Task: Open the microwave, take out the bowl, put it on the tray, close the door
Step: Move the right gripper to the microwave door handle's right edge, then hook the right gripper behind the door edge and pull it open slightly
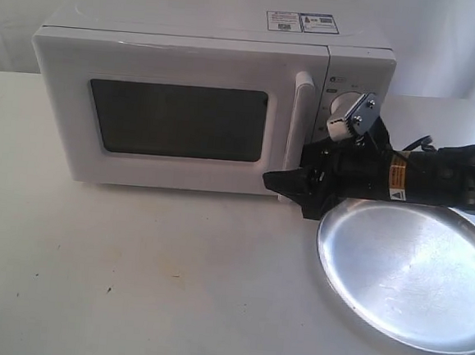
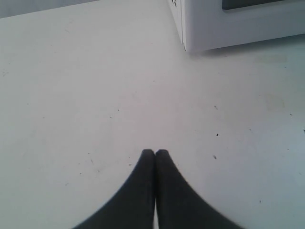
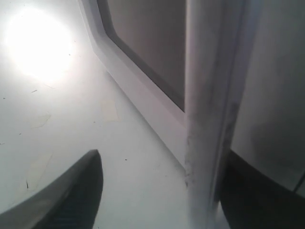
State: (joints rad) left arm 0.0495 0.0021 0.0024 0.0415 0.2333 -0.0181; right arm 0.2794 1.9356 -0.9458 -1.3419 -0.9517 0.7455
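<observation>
Exterior view: the microwave (image 1: 210, 101) stands on the white bench (image 1: 130, 284), filling the frame from 9 o'clock toward 1 o'clock. Its door (image 1: 180, 66) is flush against the body, with the vertical handle (image 1: 300, 121) along the door's right edge. The tray (image 1: 403, 273) lies flat on the bench at 4 o'clock, just in front of the microwave's right corner and with nothing on it. The right gripper (image 1: 286, 188) reaches in from 3 o'clock, passing over the tray's far rim, and its dark tips sit at the foot of the handle.

Left wrist view: the left gripper (image 2: 155, 153) hangs over bare bench, jaws clenched tip to tip on nothing. A lower corner of the microwave (image 2: 228, 24) stands well ahead of it.

Right wrist view: the handle (image 3: 205, 119) runs as a pale bar between the jaws of the right gripper (image 3: 164, 162), which are released and spread wide. One finger (image 3: 71, 191) is well clear of the bar (bench shows between them), while the other sits right beside it; whether it touches, I cannot tell. The door's dark window (image 3: 147, 38) lies beyond.
</observation>
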